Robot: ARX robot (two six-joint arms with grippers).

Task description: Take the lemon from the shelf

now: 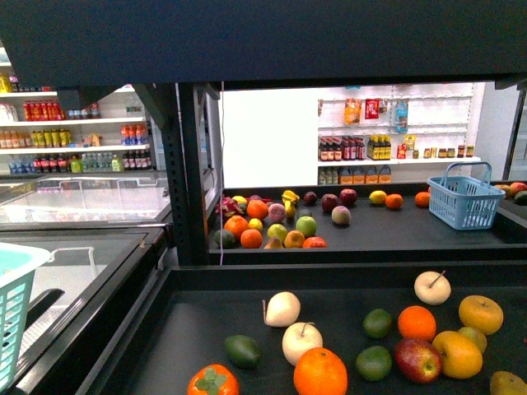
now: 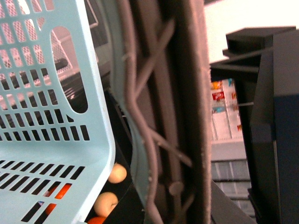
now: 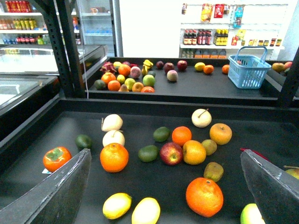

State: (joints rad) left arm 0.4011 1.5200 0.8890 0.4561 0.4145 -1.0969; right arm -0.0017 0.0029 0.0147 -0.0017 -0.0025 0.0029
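Two small yellow lemons lie side by side on the black shelf [image 3: 154,184] in the right wrist view, one [image 3: 117,205] beside the other [image 3: 146,212], at its near edge. My right gripper [image 3: 164,154] is open and empty, its fingers [image 3: 51,191] spread wide above the fruit, with the lemons between and below them. The front view shows the same shelf [image 1: 206,329] but not the lemons. My left gripper [image 2: 159,140] is shut on the pale blue basket [image 2: 46,116], which also shows at the left edge of the front view [image 1: 16,304].
Near the lemons lie a big orange [image 3: 204,197], another orange [image 3: 114,157], a red apple [image 3: 171,153], limes [image 3: 148,153] and a persimmon [image 3: 57,158]. A black upright [image 1: 185,173] and glass freezer chest [image 1: 74,247] stand left. A blue basket [image 1: 465,196] sits on the back shelf.
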